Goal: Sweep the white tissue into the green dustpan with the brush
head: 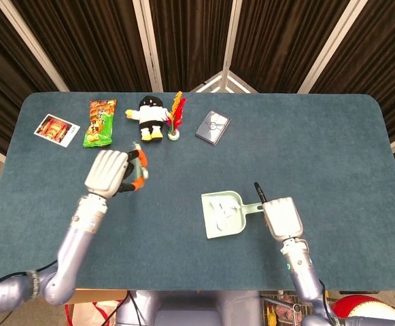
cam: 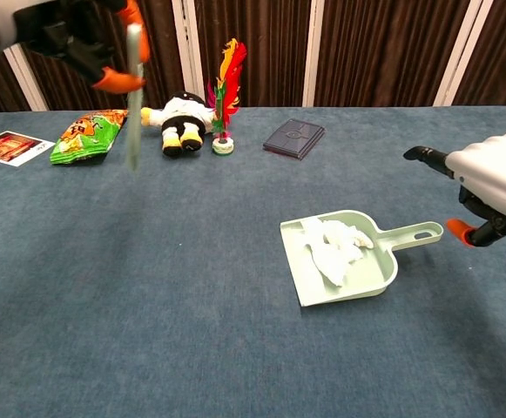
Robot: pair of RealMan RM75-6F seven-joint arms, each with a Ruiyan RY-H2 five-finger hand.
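Since the tissue already sits in the dustpan, left hand (gripping the brush) should lower it gently at 9 o'clock; right hand is open, empty.

Left arm stretched up from the near left corner, left hand raised over the left half of the worktop, fingers curled around the brush, blade hanging down. Right arm reaching in from the near right edge, right hand palm down, fingers loose and apart, gripping nothing, just beside the dustpan handle.
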